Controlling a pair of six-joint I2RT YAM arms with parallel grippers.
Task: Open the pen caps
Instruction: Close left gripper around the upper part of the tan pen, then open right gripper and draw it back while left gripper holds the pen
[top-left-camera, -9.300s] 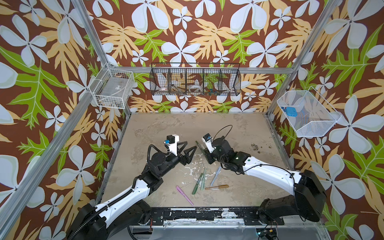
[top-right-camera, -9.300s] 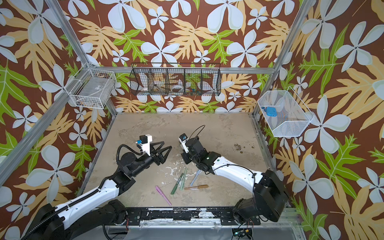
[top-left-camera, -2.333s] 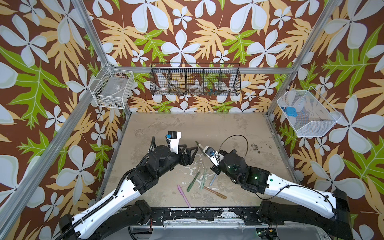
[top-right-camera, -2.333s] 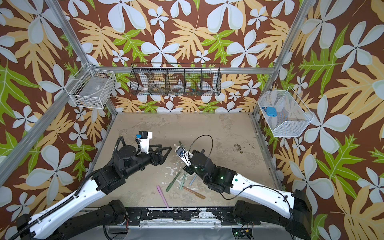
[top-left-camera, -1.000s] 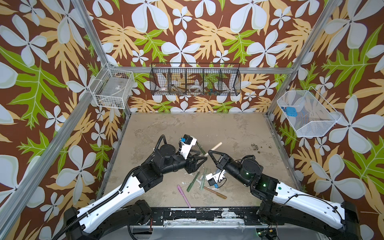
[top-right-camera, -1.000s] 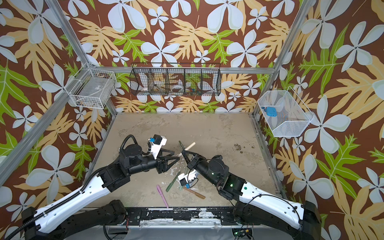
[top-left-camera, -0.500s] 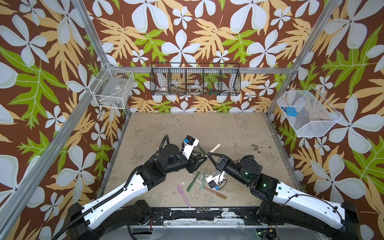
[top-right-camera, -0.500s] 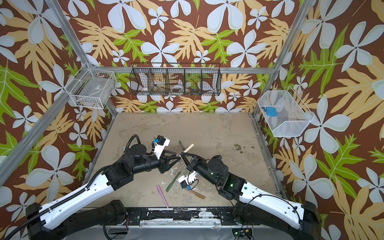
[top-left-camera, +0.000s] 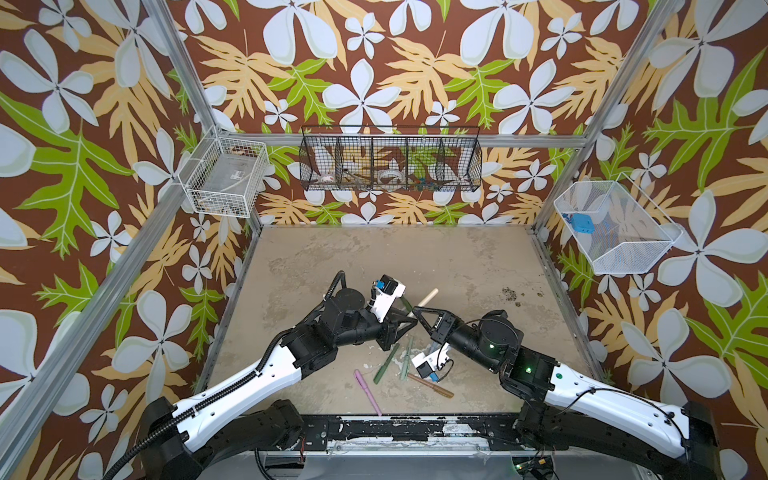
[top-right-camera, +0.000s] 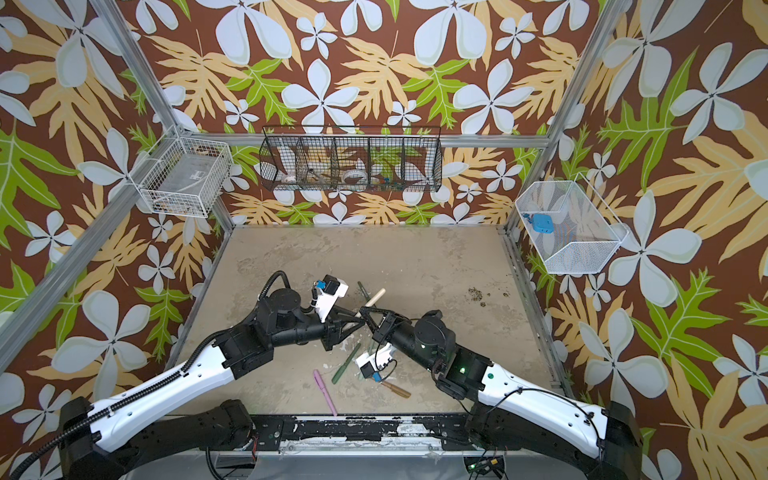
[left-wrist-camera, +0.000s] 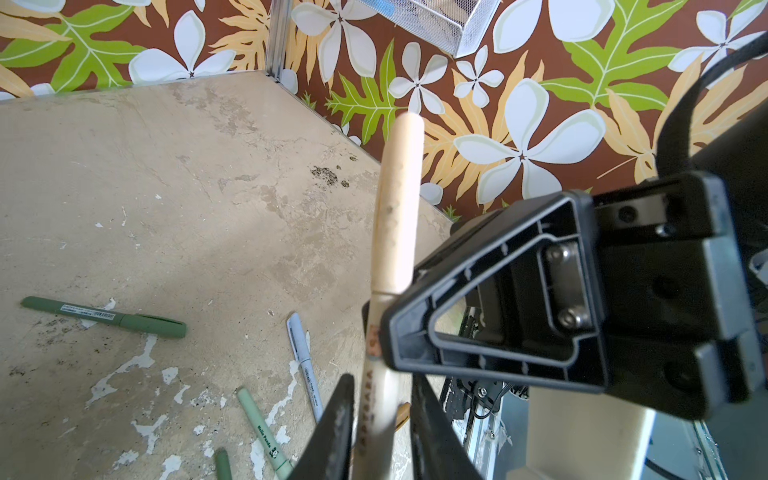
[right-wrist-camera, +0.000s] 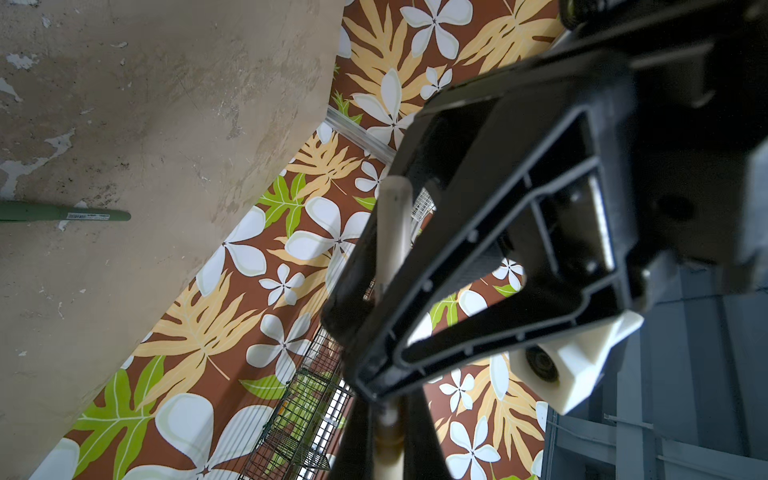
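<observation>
Above the table (top-left-camera: 457, 257), the beige pen (top-left-camera: 430, 296) is pinched by both the left gripper (top-left-camera: 410, 321) and right gripper (top-left-camera: 417, 310).

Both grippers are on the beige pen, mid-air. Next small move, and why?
Probably opening the right gripper to let go, leaving the pen in the left one. The left gripper and right gripper both look clamped on the beige pen, close together near the seam of its cap, which is on. I can't tell whether either sits on the cap.
</observation>
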